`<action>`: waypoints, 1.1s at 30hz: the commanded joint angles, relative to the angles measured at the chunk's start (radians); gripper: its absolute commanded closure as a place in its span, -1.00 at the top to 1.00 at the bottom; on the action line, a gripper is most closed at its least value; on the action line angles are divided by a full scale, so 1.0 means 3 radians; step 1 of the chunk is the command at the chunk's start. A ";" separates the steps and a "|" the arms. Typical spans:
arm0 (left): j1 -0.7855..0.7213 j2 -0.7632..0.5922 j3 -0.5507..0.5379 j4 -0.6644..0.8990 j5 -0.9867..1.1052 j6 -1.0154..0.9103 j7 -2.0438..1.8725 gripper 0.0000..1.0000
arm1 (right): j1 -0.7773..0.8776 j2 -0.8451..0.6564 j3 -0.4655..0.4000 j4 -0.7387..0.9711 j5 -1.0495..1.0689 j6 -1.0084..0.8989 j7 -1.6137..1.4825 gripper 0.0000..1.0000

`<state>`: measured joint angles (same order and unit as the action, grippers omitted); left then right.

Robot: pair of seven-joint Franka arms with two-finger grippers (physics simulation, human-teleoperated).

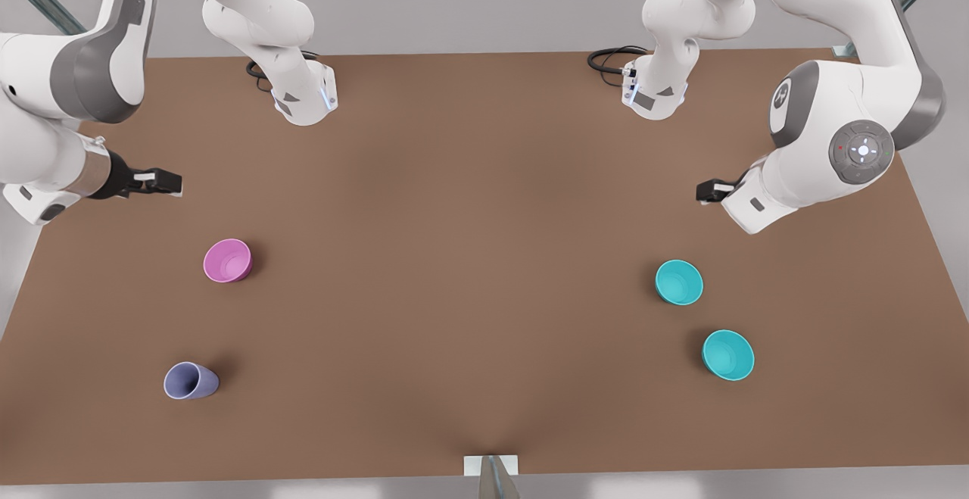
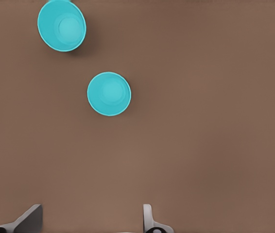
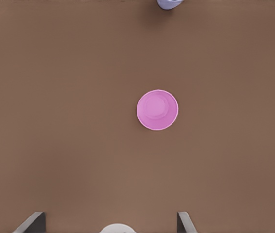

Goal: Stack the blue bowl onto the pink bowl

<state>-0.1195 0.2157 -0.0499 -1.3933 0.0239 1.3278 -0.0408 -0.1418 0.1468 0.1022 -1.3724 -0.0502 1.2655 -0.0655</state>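
Observation:
Two look-alike blue bowls stand upright on the brown table at the front view's right, one (image 1: 679, 282) (image 2: 109, 93) nearer the arm and one (image 1: 728, 355) (image 2: 61, 25) farther toward the front edge. The pink bowl (image 1: 227, 260) (image 3: 157, 110) sits upright on the front view's left. My left gripper (image 1: 708, 191) (image 2: 89, 221) hovers open above the table, behind the blue bowls and apart from them. My right gripper (image 1: 163, 181) (image 3: 109, 221) hovers open behind the pink bowl, holding nothing.
A lavender tapered cup (image 1: 191, 381) (image 3: 170, 3) stands near the front edge, beyond the pink bowl from my right gripper. The two arm bases (image 1: 303, 98) (image 1: 655, 94) are mounted at the table's back. A small bracket (image 1: 490, 466) sits at the front edge.

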 commanded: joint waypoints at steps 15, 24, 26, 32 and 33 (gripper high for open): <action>-0.0006 -0.0008 -0.0008 -0.0014 -0.0008 -0.0039 -0.0038 1.00 | -0.0739 0.0876 -0.0003 -0.1275 -0.0104 0.1891 0.0009 1.00; -0.0006 -0.0008 -0.0013 -0.0014 -0.0008 -0.0080 -0.0038 1.00 | -0.1010 0.1443 -0.0003 -0.1244 0.0408 0.2204 0.0003 1.00; -0.0006 -0.0008 -0.0013 -0.0014 -0.0003 -0.0090 -0.0038 1.00 | -0.1087 0.1525 -0.0003 -0.1244 0.0408 0.2229 -0.0032 1.00; -0.0006 0.0028 -0.0018 -0.0014 -0.0008 -0.0100 -0.0038 1.00 | -0.1092 0.1577 -0.0003 -0.1571 0.0403 0.2516 -0.0048 1.00; -0.0006 0.0028 -0.0013 -0.0014 -0.0008 -0.0095 -0.0038 1.00 | -0.1092 0.1561 -0.0003 -0.1602 0.0403 0.2516 -0.0048 1.00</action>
<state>-0.1213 0.2241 -0.0540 -1.3979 0.0211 1.3010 -0.0506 -0.4700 0.6174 0.1019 -1.8438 0.0664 1.9642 -0.0720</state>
